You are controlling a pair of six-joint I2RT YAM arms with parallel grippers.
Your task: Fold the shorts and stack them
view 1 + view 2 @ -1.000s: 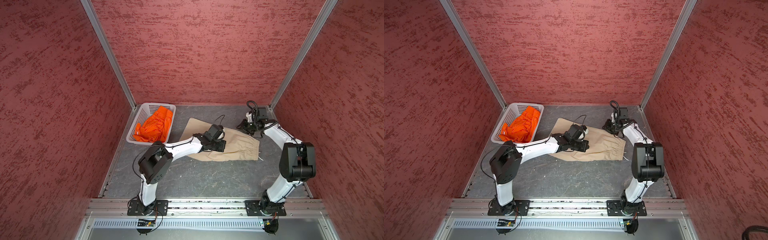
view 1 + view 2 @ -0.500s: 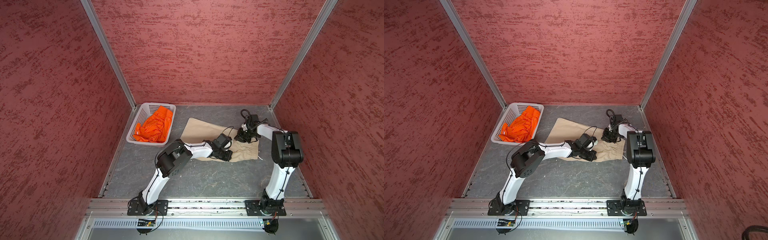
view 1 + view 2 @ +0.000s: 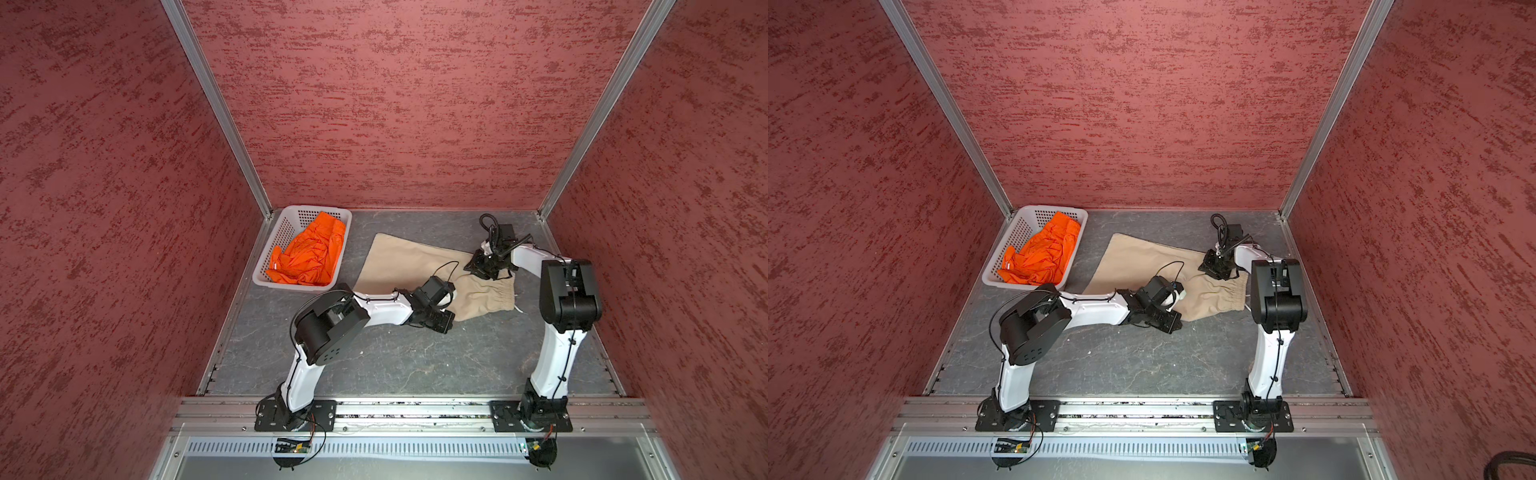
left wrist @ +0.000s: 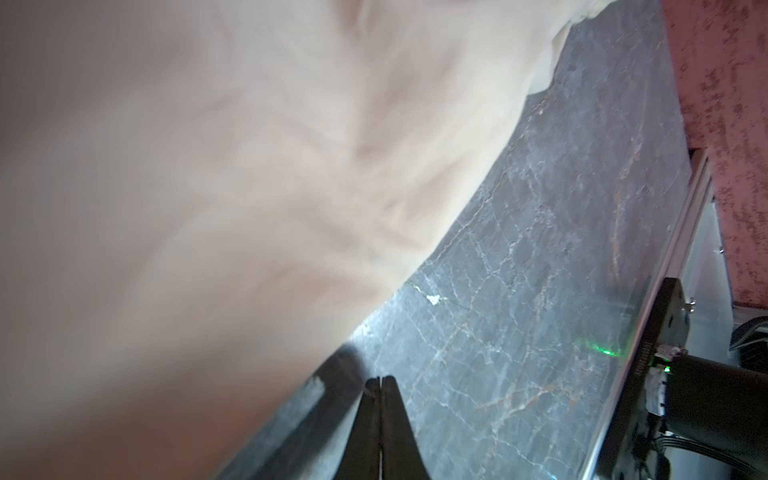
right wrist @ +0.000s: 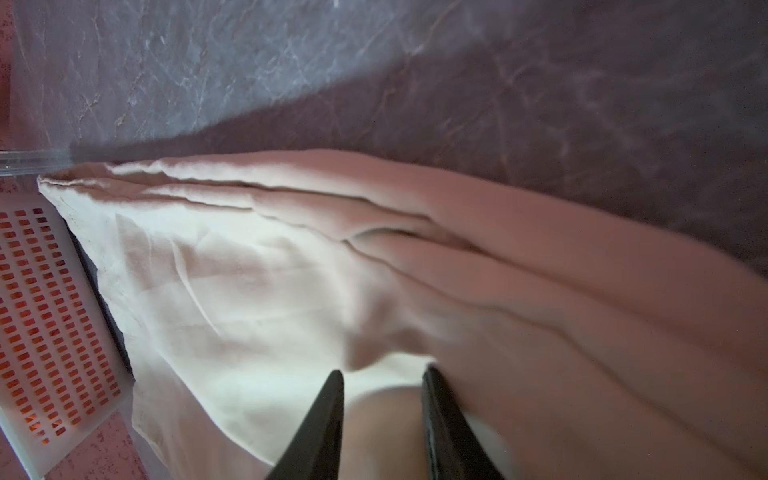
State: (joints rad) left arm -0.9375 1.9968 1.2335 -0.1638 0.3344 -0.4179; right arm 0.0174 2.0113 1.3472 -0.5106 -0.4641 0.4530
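Folding the beige shorts (image 3: 409,259), flat just beside the basket (image 3: 291,286) holding the orange shorts (image 3: 309,257), needs both edges pinched evenly: right gripper (image 5: 384,376) sits partly open over the cloth, left gripper (image 4: 379,384) is closed, seemingly empty, at its edge.

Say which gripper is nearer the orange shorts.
Left. The left gripper is at the beige shorts' near edge; the right gripper, over them, lies farther from the orange shorts.

Both top views overlook the table (image 3: 395,361); wrist cameras sit low, seemingly against the beige shorts (image 5: 249,291).
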